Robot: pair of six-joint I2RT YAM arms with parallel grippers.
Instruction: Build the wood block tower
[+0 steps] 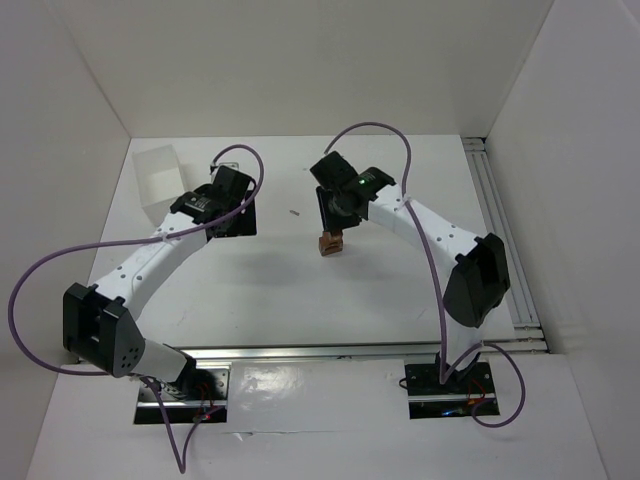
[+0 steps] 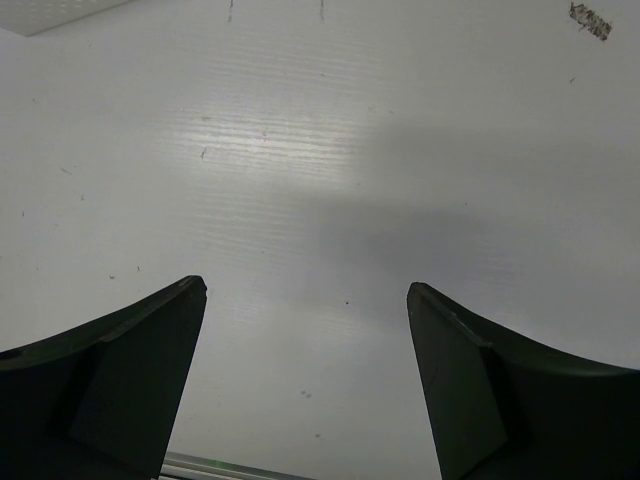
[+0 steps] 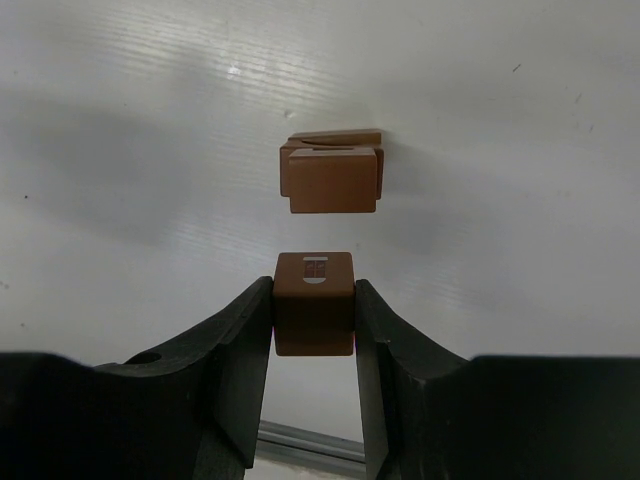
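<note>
Squeezing a small, smooth reddish-brown wooden cube [image 3: 313,305], the right gripper [image 3: 314,320] holds it just short of the little stack of matching cubes [image 3: 330,182] on the ridged white table [image 3: 150,100]. The left gripper [image 2: 305,300] is spread wide.

Table [image 1: 280,290]: white, matte, lightly scuffed. On it: tray [image 1: 158,185], far left corner; tower [image 3: 330,182], near centre, blocks slightly askew; dark fleck [image 1: 294,212], left of tower. Rail [image 1: 505,230] along right edge.
</note>
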